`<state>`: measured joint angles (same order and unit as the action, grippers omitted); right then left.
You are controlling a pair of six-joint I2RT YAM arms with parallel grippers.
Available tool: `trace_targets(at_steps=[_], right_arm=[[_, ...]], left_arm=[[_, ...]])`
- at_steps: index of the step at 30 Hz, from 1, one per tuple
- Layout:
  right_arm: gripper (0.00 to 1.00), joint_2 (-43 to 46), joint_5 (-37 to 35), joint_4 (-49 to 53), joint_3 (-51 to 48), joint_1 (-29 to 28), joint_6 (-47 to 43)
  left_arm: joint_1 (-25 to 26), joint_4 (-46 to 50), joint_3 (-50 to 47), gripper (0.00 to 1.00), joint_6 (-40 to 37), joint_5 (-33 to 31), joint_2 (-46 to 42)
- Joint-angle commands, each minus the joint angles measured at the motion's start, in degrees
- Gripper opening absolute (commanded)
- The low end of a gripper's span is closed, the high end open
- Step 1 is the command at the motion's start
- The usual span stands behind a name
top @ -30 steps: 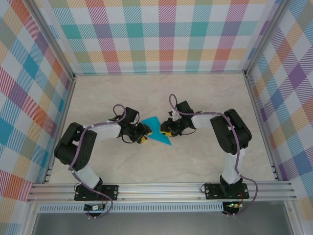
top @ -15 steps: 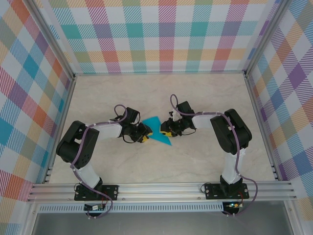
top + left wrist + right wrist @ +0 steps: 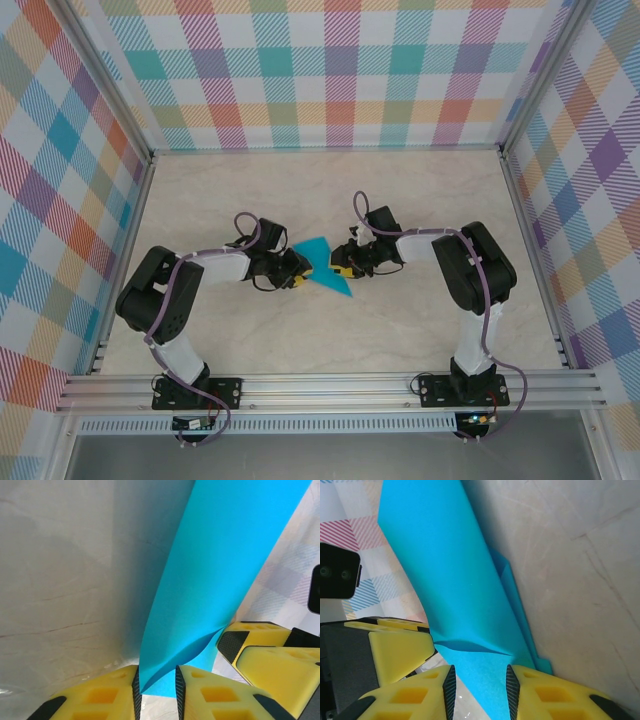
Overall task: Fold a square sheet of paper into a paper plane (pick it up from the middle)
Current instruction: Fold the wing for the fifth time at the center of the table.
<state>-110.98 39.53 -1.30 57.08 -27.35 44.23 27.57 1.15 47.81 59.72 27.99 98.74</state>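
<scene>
The teal sheet of paper (image 3: 323, 266), folded into a pointed wedge, lies mid-table between both grippers. My left gripper (image 3: 296, 273) is at its left edge. In the left wrist view the jaws (image 3: 156, 677) stand narrowly apart around a bowed double layer of the paper (image 3: 220, 570), which touches the left pad. My right gripper (image 3: 340, 268) is at the paper's right edge. Seen from the right wrist, its jaws (image 3: 478, 674) stand apart with the paper (image 3: 450, 580) lying flat across the gap and a raised fold just ahead. Both yellow fingertips nearly meet.
The marble-look tabletop (image 3: 420, 200) extends on all sides of the paper. Plaid walls (image 3: 330, 70) and an aluminium frame enclose it. The arm bases sit on the near rail (image 3: 330, 385).
The left jaws have narrowed around the paper's edge. The right arm's wrist has shifted slightly right. The paper stays in the same place.
</scene>
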Motion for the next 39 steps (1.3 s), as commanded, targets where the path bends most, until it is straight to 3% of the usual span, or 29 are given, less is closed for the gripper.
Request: trace_targets(at_steps=[1,6,12,19,25,30,39], right_arm=[[0.35,-1.0,1.4,-0.7,-0.3,0.4,0.2],[0.38,2.1,-1.3,1.5,0.0,0.4,-2.8],[0.58,9.8,-11.1,5.9,-0.5,-0.9,-12.6],[0.70,18.8,-31.9,3.2,-5.7,-8.0,-27.1],[0.71,22.9,-40.7,-9.8,-14.2,-15.1,-43.4],[0.70,20.5,-45.9,-12.9,-15.2,-18.9,-53.7],[0.63,14.0,-51.1,-23.0,-16.1,-22.9,-62.3]], left_arm=[[0.6,-1.7,0.9,0.22,0.4,1.3,0.7],[0.7,-1.9,1.1,0.11,0.8,1.7,0.3],[1.3,1.6,3.1,0.05,0.7,0.3,-0.7],[1.8,4.8,4.8,0.03,1.1,-0.4,-1.1],[2.1,7.0,6.5,0.03,1.6,-0.2,-1.7],[2.0,8.3,7.6,0.03,2.2,-0.3,-2.3],[2.0,9.2,8.8,0.03,2.7,0.1,-2.5]])
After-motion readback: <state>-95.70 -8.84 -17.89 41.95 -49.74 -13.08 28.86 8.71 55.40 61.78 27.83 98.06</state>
